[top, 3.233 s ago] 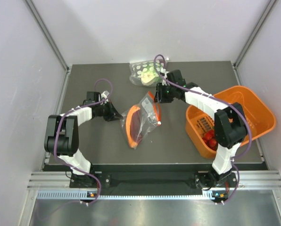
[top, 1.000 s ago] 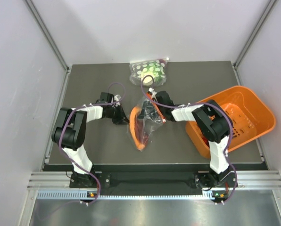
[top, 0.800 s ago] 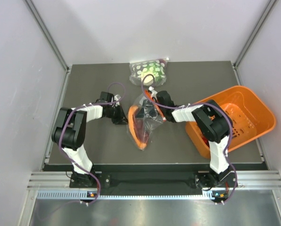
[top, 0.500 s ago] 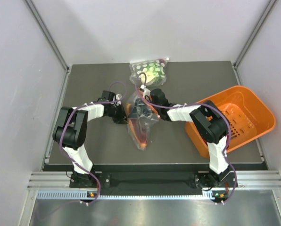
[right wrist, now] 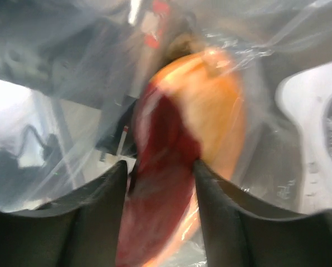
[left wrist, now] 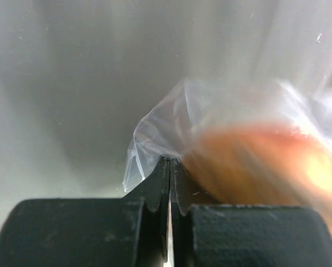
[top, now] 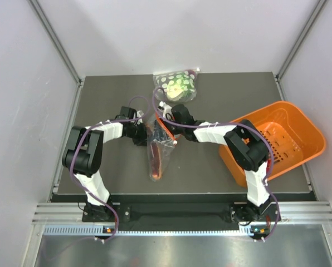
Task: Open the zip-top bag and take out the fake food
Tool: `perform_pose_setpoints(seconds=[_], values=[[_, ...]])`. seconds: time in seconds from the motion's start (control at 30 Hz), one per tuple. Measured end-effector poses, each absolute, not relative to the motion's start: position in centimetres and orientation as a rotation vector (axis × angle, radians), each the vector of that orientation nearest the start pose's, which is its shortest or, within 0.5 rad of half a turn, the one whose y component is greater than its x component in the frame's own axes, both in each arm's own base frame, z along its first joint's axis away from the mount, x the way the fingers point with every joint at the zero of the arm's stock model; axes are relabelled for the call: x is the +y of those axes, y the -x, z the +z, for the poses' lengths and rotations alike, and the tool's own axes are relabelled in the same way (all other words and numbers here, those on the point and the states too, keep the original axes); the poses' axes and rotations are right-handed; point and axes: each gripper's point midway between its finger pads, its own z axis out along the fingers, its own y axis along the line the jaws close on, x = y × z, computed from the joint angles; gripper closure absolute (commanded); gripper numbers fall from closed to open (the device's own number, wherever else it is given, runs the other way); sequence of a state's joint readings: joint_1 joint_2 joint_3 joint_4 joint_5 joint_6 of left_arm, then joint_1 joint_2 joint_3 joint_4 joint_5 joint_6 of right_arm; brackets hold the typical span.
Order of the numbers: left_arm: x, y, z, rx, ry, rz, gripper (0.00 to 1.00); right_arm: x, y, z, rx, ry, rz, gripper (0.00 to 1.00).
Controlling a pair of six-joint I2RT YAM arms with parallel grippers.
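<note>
The table (top: 99, 94) carries an orange basket (top: 291, 130), well to the right of the right claw (right wrist: 160, 164). The bag (top: 157, 153) is between both claws and trails from them toward the arms' bases. The left claw (left wrist: 169, 162) is pinched tight on a clear corner of it. The right claw's jaws, about half open, straddle the bag with the dark red food (right wrist: 157, 150) between them. A spotted bag (top: 176, 84) lies just beyond the right claw.
</note>
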State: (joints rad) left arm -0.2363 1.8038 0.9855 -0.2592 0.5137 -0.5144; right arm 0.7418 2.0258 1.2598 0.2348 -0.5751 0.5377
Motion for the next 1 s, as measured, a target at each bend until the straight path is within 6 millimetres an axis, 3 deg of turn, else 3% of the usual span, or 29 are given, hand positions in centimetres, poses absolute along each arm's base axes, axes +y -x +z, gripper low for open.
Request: perform_pose_setpoints(seconds=[0.17, 0.53, 0.77, 1.0], values=[[-18.8, -32.7, 2.9, 2.719, 0.181, -0.906, 1.0, 42.7, -30.6, 7.8, 2.28, 0.609, 1.209, 0.45], [-19.7, -33.5, 6.4, 2.629, 0.141, -0.962, 1.0, 41.0, -31.0, 8.3, 2.427, 0.588, 0.894, 0.44], [-20.8, -33.4, 7.3, 2.603, 0.118, -1.011, 1.0, 39.8, -30.8, 8.3, 2.51, 0.561, 0.755, 0.44], [-22.1, -33.3, 7.7, 2.584, 0.076, -1.034, 1.0, 38.5, -30.5, 8.0, 2.574, 0.526, 0.651, 0.53]])
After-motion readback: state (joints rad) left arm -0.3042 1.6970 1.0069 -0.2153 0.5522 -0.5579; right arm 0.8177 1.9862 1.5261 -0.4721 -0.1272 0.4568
